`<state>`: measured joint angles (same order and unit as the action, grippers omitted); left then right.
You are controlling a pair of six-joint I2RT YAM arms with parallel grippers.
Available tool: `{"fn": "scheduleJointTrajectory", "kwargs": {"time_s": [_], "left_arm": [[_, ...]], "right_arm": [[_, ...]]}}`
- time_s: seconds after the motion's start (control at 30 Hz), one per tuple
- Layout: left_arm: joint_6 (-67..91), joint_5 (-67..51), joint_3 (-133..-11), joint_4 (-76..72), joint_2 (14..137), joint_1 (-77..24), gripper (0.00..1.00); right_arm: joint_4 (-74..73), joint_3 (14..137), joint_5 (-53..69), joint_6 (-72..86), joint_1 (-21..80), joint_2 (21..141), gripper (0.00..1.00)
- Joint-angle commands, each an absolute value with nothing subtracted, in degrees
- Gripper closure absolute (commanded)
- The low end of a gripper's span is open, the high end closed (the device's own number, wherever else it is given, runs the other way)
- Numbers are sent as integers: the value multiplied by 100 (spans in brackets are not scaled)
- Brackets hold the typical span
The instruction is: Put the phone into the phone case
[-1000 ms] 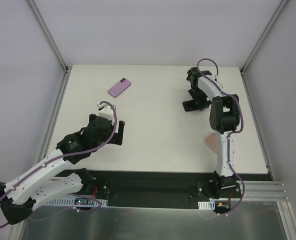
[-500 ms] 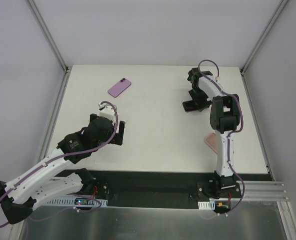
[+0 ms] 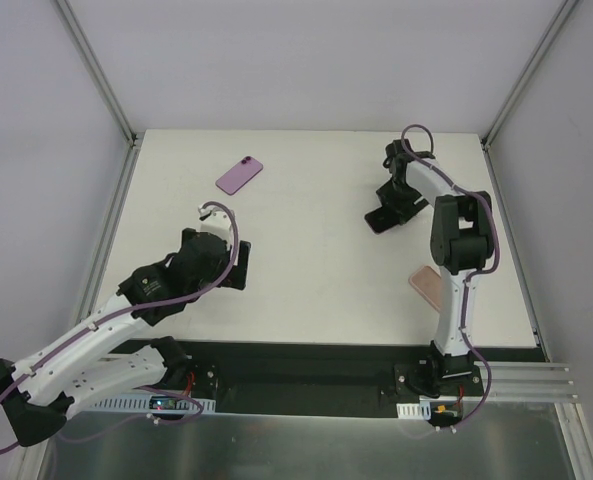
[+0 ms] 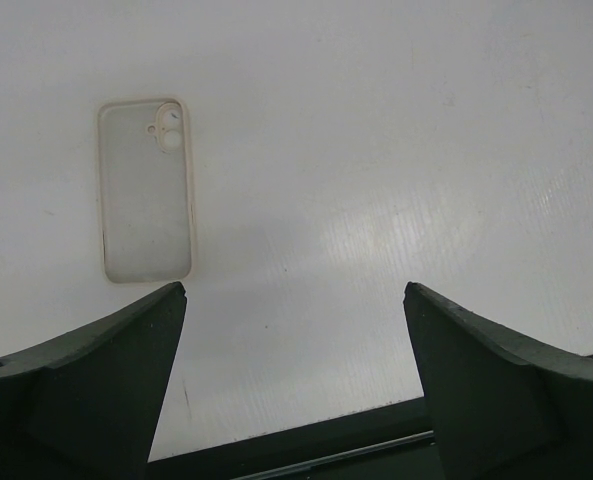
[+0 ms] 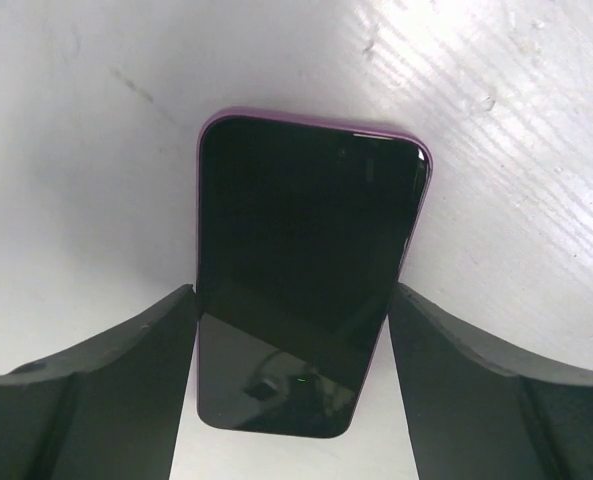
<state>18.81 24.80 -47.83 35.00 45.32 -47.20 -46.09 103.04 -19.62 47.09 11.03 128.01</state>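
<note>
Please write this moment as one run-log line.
right gripper: closed on phone's edges | left gripper: open, empty | phone case: empty

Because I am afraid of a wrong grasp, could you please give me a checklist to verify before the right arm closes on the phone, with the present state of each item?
1. The right gripper is open: no longer, its fingers have closed on the phone's edges.
2. The phone lies between the fingers: ok, screen up, though slightly askew.
3. The fingers are low enough to catch the phone's edges: ok.
4. The left gripper is open and empty: ok.
5. The phone case is free: ok, it lies flat on the table, apart from the left fingers.
6. The phone case has its open side up: cannot tell.
</note>
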Motion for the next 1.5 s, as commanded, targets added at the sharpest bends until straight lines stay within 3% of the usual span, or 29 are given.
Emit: {"fn": "scheduleJointTrajectory", "kwargs": {"time_s": [0.0,0.13,0.5,0.9,1.47], "left_arm": [[2100,2602,-4965,3717,4991,-4501,13],[2092,1645,-5518,4104,5641,-2898,25],[1969,625,-5976,4307,7364,-863,27],[1512,685,-6591,4184,9113,-747,44],[1230,783,-6776,4105,10274,-334,59]], "right_arm": [[-3790,9520,-803,3151,1116,12131,31],[-3498,9036,-238,2201,1160,11769,32],[-3278,7595,448,756,1555,10637,36],[-2909,6259,483,729,2267,9405,37],[-2865,6144,474,501,2259,9141,37]]}}
